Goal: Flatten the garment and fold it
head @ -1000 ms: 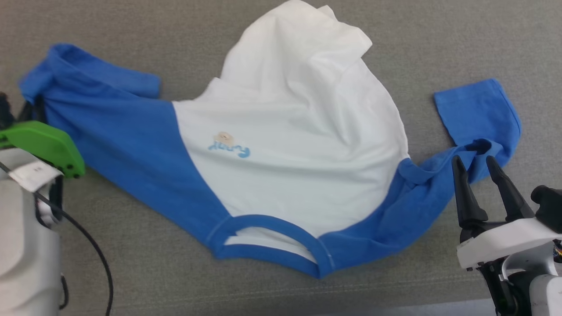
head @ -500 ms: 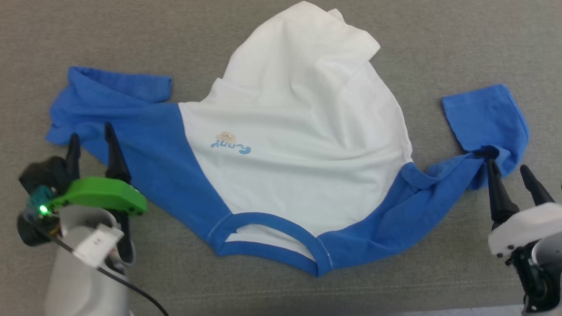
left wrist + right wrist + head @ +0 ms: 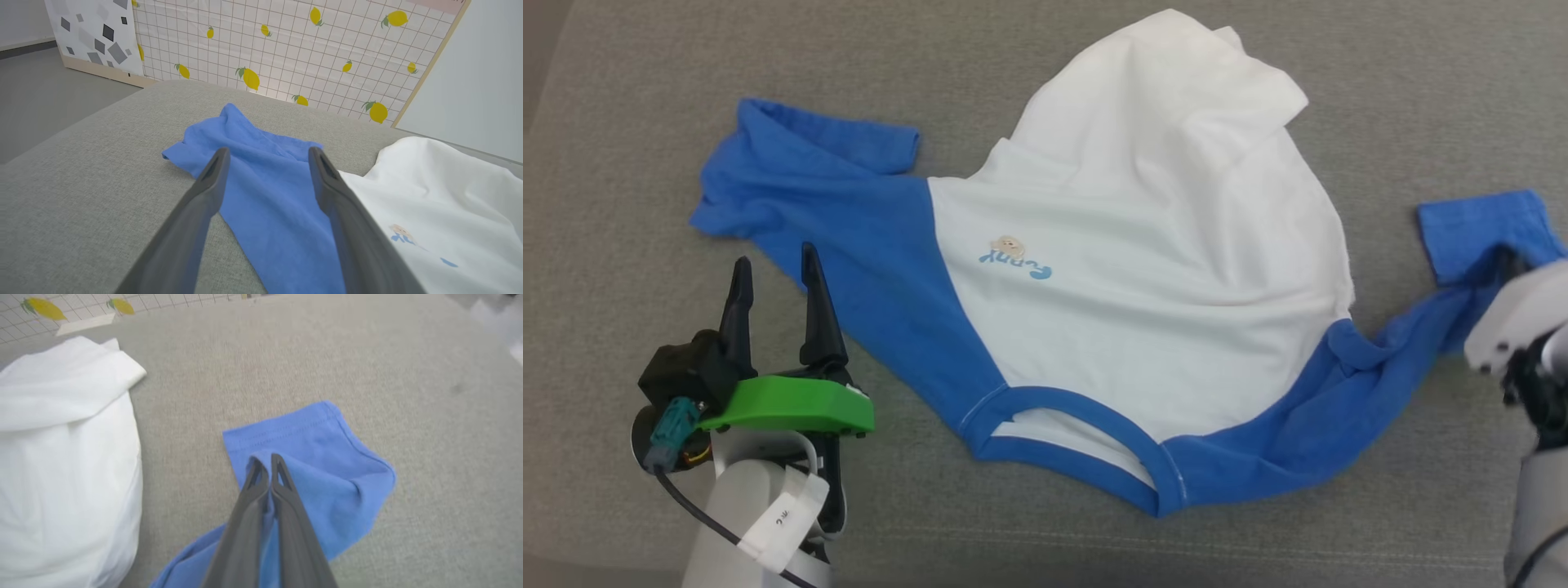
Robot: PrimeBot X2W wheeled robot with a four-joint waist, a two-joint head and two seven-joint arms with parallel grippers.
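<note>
The garment (image 3: 1143,245) lies front up on the grey cushion (image 3: 621,204), white body rumpled, collar (image 3: 1078,425) toward me. Its left blue sleeve (image 3: 825,180) lies folded back on itself. My left gripper (image 3: 774,265) is open just short of that sleeve's near edge, holding nothing. In the left wrist view the left gripper (image 3: 269,152) points over the sleeve (image 3: 261,163). My right gripper (image 3: 266,460) is shut on the right blue sleeve (image 3: 327,457), with blue cloth pinched between its fingers. In the head view the right gripper (image 3: 1505,263) sits at the right edge, by the sleeve's cuff (image 3: 1478,233).
A lemon-print grid panel (image 3: 286,49) and a white wall (image 3: 482,81) stand behind the cushion's far edge. Grey floor (image 3: 36,94) drops off beyond its left side. The cushion's near edge (image 3: 1094,563) runs along the bottom of the head view.
My left gripper has opened, let go of the left sleeve and drawn back toward me. My right gripper has shut on the right sleeve. The head camera has shifted.
</note>
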